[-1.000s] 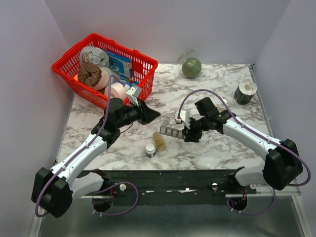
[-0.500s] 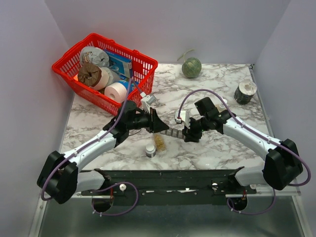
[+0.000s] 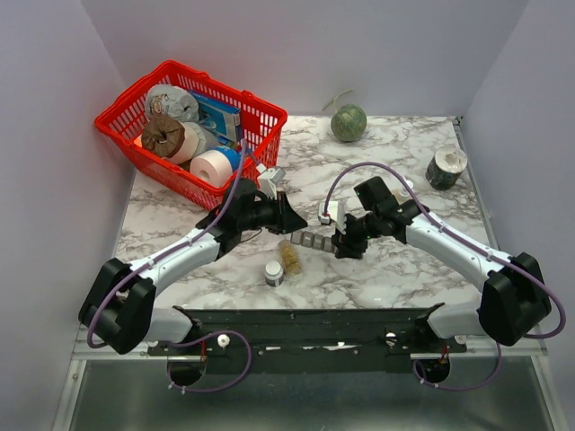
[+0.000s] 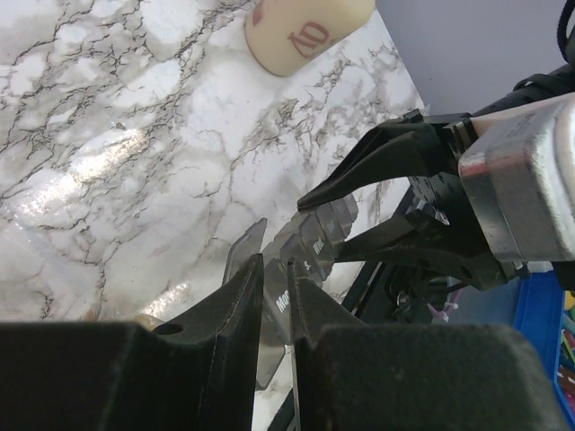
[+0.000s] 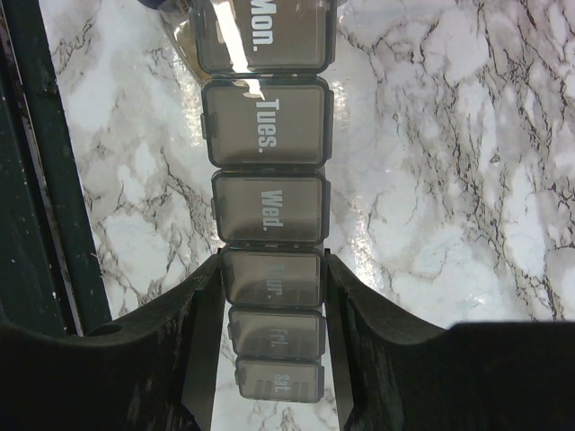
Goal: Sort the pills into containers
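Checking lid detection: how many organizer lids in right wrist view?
6 along the organizer: Mon, Tues, Wed, Thur (inside the right gripper), Fri, Sat. Another may be cropped above.

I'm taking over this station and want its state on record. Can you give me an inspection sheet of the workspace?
Surface: marble table, glossy, no spills seen.
Job's things: pill organiser strip is held up above the table; pill vial is close by its Mon end.
Clutter: white-capped bottle beside the vial; red basket full of goods at the back left; green round fruit at the back; dark roll on the right.
Claws: right claw clamps the strip at the Thur lid; left claw, fingers close together, is at the Mon end, grip unclear.
Cables: purple cables loop above both arms, no snag seen.
Surroundings: plain pale walls.
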`<action>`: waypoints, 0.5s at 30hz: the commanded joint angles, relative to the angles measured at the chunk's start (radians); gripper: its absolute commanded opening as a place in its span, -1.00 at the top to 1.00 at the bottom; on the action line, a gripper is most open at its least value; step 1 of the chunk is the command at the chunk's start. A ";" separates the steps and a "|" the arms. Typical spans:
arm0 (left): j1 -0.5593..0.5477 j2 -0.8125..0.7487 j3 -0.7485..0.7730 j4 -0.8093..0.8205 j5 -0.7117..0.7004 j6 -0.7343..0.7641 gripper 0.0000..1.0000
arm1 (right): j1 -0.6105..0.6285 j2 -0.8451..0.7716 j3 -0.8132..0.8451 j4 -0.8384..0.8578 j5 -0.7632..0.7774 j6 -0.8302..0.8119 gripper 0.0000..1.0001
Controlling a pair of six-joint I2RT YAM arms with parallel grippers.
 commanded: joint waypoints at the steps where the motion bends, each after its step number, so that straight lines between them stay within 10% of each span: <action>1: -0.002 0.025 0.028 0.005 -0.055 -0.005 0.50 | 0.007 -0.009 -0.018 0.030 -0.013 -0.004 0.35; 15: -0.002 0.082 0.034 -0.021 -0.114 -0.033 0.49 | 0.005 -0.024 -0.036 0.049 0.022 -0.018 0.35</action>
